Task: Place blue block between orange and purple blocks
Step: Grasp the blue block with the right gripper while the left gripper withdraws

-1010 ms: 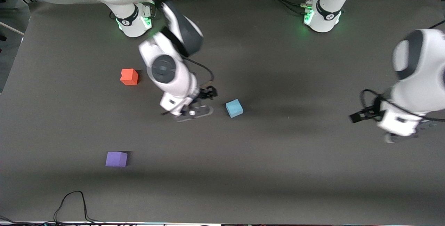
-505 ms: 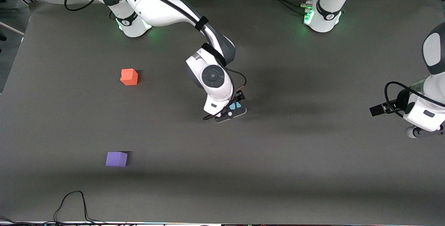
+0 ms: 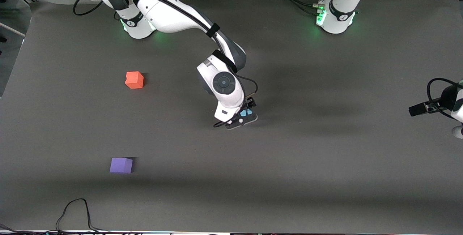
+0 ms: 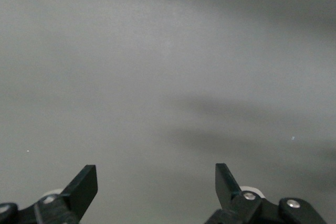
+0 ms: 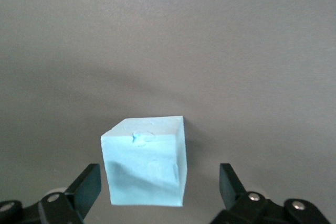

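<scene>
We note the dark table (image 3: 325, 177) first, bare but for three cubes. The right arm reaches out from its base to mid-table, and its right gripper (image 3: 243, 116) hangs low over the blue block (image 3: 246, 112). The left arm waits at its own end of the table; its left gripper (image 4: 156, 184) holds its fingers wide over bare mat.

In the right wrist view the fingers (image 5: 84, 187) stand wide, one each side of the blue block, with a gap on both sides. The block sits on the table, not yet gripped.

The orange block (image 3: 134, 80) and the purple block (image 3: 121, 165) lie toward the right arm's end, well apart, purple nearer the front camera. The space between them is free.

We judge the task barely begun: approach made; closing, lifting, carrying and setting down all remain.
</scene>
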### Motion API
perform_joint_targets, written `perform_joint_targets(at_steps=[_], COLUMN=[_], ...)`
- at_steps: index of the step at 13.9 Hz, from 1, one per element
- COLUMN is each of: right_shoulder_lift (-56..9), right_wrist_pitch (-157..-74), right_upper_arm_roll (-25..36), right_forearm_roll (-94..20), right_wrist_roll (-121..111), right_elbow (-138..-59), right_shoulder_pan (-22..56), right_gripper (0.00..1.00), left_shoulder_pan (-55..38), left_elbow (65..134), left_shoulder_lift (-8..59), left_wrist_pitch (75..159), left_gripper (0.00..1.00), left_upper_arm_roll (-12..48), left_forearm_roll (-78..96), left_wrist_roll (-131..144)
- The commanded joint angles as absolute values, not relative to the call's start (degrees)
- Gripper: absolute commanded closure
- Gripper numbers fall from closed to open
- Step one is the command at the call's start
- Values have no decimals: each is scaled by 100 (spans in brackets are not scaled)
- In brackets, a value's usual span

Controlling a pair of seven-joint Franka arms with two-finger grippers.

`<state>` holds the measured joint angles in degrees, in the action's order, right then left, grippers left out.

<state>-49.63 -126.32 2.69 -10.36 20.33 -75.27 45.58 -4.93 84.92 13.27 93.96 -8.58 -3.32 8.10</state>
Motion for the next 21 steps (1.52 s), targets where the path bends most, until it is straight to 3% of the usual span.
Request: perform_joint_targets(at_steps=[1,6,7,8,9,10,12,13,15,21], right_shoulder_lift=[-5229,-5352,-5379,-5379,-5379,-5362,-5326,-5309,-5248,-4755], right_wrist_pitch=[-12875,-13043,-13043,-13034,-13025,-13025,-12955,-12903,-12509,-11200], right_upper_arm_roll=[334,334,334,334,334,343,378,387,439,2089], right_forearm_roll=[-1063,-1046,-1046,-1055,-1055,-1063,-1063,-1072,-1046,-941], right_wrist_roll=[2136,2435,2426,2452,2461,2461,2470,2522,2706,3209], right_elbow=[-7330,-7330,-7347,-7348,-7348,-7356,-7391,-7400,-7365,-7444], right_shoulder_pan=[4711,4816,4816,4816,4816,4816,4790,4729,4615,4632], right_gripper=[0,0,6,36,52,58,62,72,72,79], left_shoulder_pan=[-765,-677,-712,-668,-624,-615,-572,-571,-571,-607], left_elbow=[9305,9649,9938,10184,10352,10588,10617,10600,10495,9985], left_shoulder_lift=[687,545,475,362,291,142,132,132,167,413], left_wrist_pitch=[9588,9825,10166,10386,10415,10476,10398,10380,10284,9932], left_gripper=[0,0,0,0,0,0,0,0,0,0], left_upper_arm_roll=[-1081,-1099,-1099,-1099,-1107,-1107,-1116,-1116,-1116,-1099], left_forearm_roll=[-211,-159,-54,-44,-18,-35,-70,-96,-280,-439], left_wrist_roll=[826,844,861,861,861,879,870,861,800,809])
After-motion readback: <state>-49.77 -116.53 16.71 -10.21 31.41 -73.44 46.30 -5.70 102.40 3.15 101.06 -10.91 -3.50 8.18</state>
